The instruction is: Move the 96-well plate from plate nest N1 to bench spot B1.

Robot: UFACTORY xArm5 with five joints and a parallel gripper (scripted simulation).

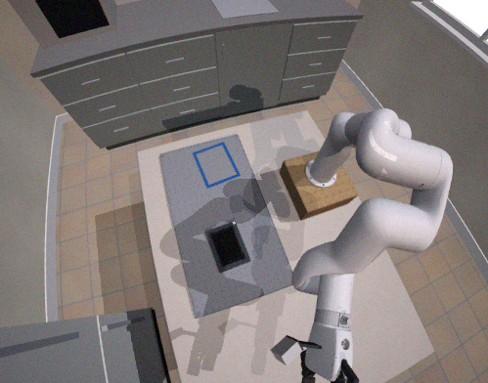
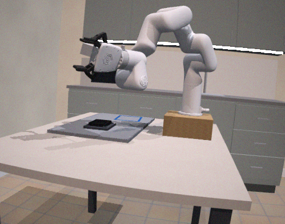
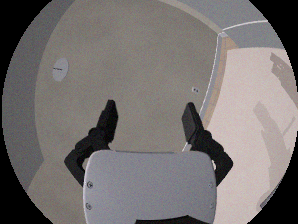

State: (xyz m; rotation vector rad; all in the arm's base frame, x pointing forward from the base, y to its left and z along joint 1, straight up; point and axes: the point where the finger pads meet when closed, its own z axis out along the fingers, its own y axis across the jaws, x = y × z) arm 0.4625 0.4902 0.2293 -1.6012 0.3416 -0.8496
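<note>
Starting approach: black two-finger gripper (image 2: 82,54) wide open, empty, high above grey deck (image 2: 79,130). You must descend onto dark rectangular well plate (image 2: 99,123) in nest, well apart from blue taped outline (image 2: 127,118).

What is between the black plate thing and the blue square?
Only bare grey deck, crossed by the arm's shadow. The top view shows this best: nothing stands between the plate nest and the blue taped outline.

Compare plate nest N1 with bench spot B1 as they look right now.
The plate nest is a raised black frame holding the dark 96-well plate; the bench spot is only a flat blue taped outline with bare grey deck inside. The nest lies nearer the deck's front end, the spot at the far end. Both are rectangles on the grey deck.
</note>
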